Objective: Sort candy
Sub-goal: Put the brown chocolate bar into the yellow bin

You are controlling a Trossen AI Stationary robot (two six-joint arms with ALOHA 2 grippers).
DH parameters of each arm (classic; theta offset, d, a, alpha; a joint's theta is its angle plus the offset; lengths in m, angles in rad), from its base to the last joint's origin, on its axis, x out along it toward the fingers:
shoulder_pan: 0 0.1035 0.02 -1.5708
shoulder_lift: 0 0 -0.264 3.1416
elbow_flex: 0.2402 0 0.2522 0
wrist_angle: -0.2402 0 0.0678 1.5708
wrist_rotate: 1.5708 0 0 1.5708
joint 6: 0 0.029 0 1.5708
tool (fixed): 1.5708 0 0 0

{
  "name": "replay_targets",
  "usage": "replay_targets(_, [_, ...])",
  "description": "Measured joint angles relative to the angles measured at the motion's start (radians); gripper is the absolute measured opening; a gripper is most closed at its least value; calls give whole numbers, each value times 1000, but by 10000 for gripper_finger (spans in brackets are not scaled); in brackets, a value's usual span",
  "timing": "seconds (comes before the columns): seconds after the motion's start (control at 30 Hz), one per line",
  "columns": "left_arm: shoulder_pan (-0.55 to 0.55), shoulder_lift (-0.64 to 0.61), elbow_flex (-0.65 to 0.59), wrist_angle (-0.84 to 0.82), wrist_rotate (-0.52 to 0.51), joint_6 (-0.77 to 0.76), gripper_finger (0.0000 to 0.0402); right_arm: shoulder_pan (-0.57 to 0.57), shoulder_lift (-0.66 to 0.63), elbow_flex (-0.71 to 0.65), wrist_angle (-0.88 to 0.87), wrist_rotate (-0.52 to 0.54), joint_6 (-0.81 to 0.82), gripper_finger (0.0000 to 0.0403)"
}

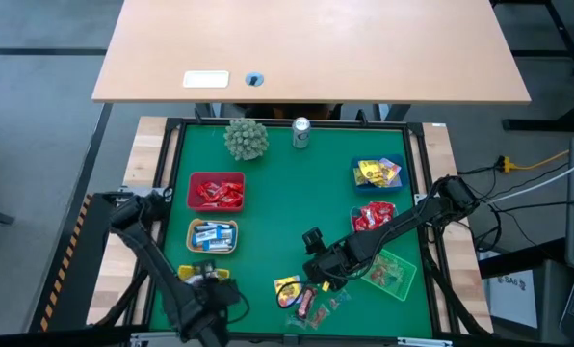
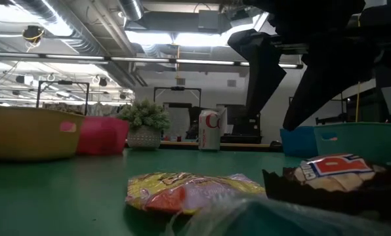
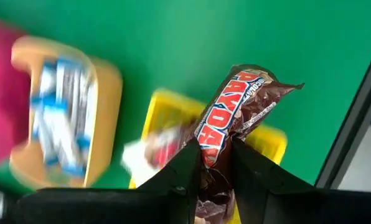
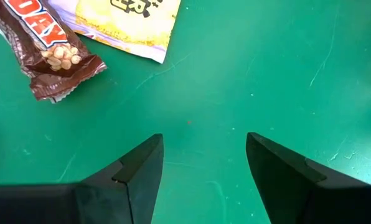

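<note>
Gripping a brown PayDay bar, the left end effector hangs over the yellow basket at the counter's near-left corner.

Its fingers pinch the wrapper's lower half. The right end effector, fingers spread wide and empty, hovers above bare green counter just beside a loose brown candy bar and a yellow packet.

We've got a pale wooden desk on grey floor, with bright ceiling strip lights overhead.
</note>
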Motion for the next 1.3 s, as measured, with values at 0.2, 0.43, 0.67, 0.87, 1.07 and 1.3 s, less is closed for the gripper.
replay_targets(0.2, [-85, 0, 0, -127, 34, -238, 64, 0, 0, 0, 1, 0, 0, 230])
replay_targets(0.43, [-168, 0, -4, -126, 8, -486, 64, 0, 0, 0, 1, 0, 0, 230])
replay_targets(0.67, [-218, 0, -34, -125, -84, -697, 64, 0, 0, 0, 6, 0, 0, 230])
replay_targets(0.87, [-217, 0, -154, -125, -41, -719, 64, 0, 0, 0, 11, 0, -6, 230])
replay_targets(1.07, [-216, 0, -248, -121, -1, -742, 64, 0, 0, 0, 10, 0, -7, 230])
replay_targets(1.3, [-187, 0, -262, -114, 55, -745, 70, 0, 0, 0, 11, 0, -8, 230])
